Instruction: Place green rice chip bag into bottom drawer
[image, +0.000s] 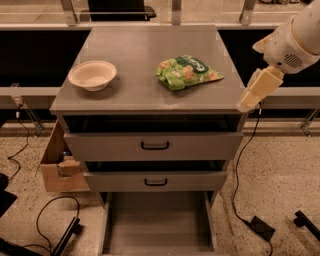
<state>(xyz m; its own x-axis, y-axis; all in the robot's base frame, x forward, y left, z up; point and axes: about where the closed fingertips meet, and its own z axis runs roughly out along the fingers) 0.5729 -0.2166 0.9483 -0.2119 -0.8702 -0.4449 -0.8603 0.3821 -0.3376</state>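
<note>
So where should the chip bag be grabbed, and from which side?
Probably from above, across the shorter width of the puffy middle of the chip bag: it lies flat on the cabinet top. The gripper hangs just off the cabinet's right edge.

You see a crinkly bright-green snack bag (187, 71) with orange-tan chip pictures, a round cream bowl (92, 75), a grey metal desk (135, 55), and a cream tool (248, 102) at three o'clock.
</note>
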